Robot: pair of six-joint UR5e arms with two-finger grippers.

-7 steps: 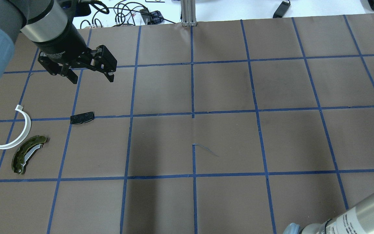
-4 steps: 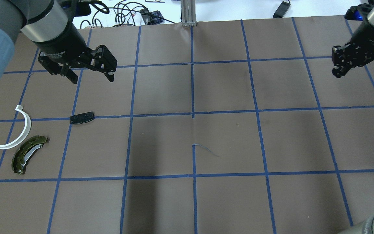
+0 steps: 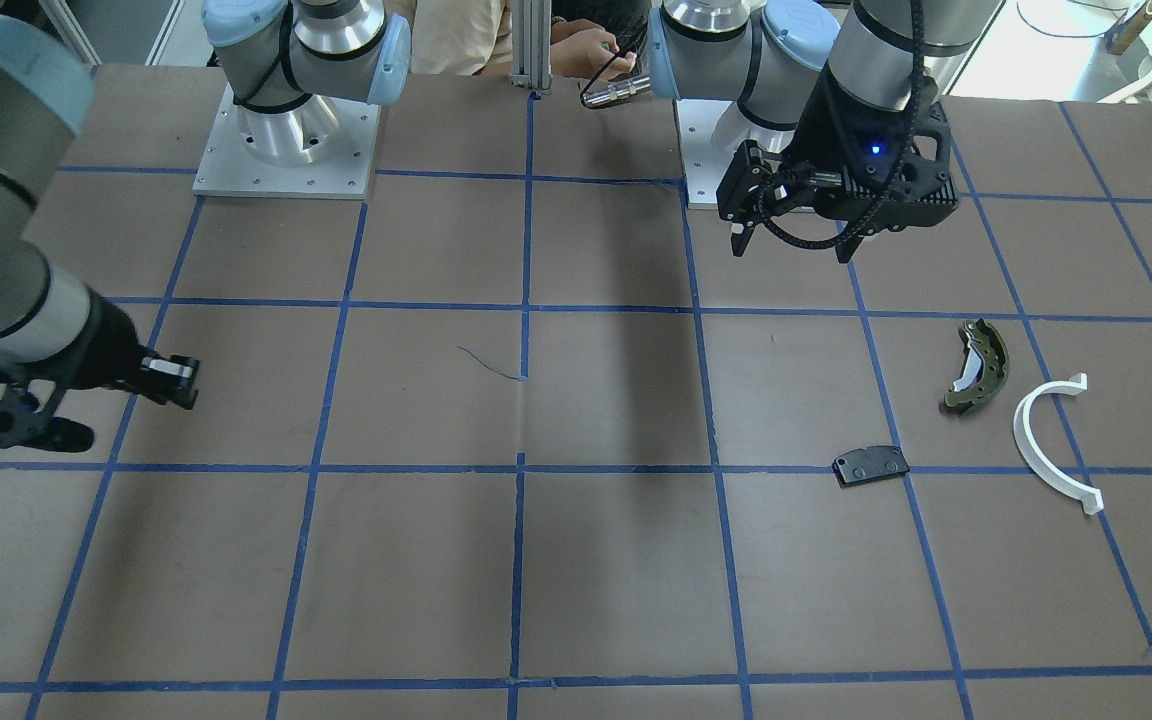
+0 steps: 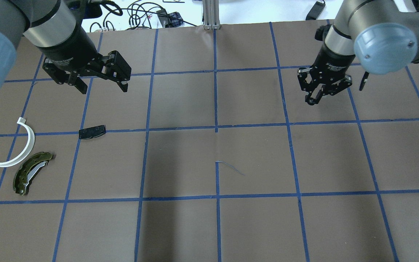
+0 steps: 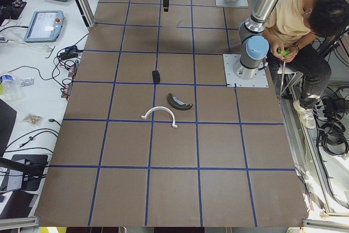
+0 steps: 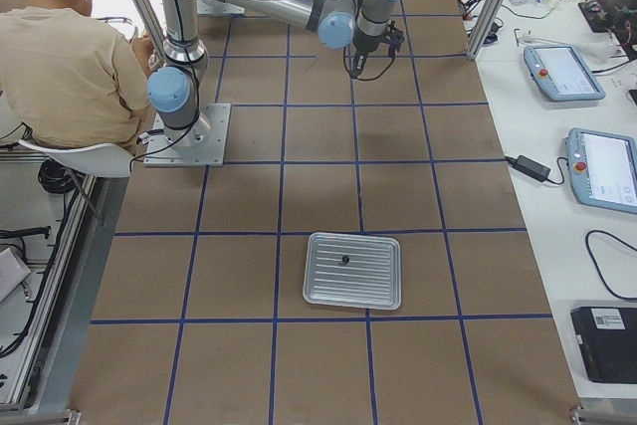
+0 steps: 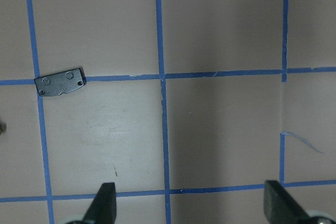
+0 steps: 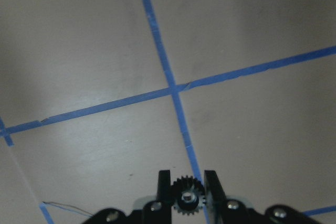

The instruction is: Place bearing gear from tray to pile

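Even overhead light; soft shadow bands across table (image 4: 253,225); little blur.

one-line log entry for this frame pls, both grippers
right gripper: shut on bearing gear, above table | left gripper: open, empty | pile: no gear yet

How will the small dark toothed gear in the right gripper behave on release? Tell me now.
The small dark toothed gear looks rigid, probably metal, so dense for its size. The right gripper pinches it across its teeth, which likely resist slipping. Round, it may roll if dropped on edge.
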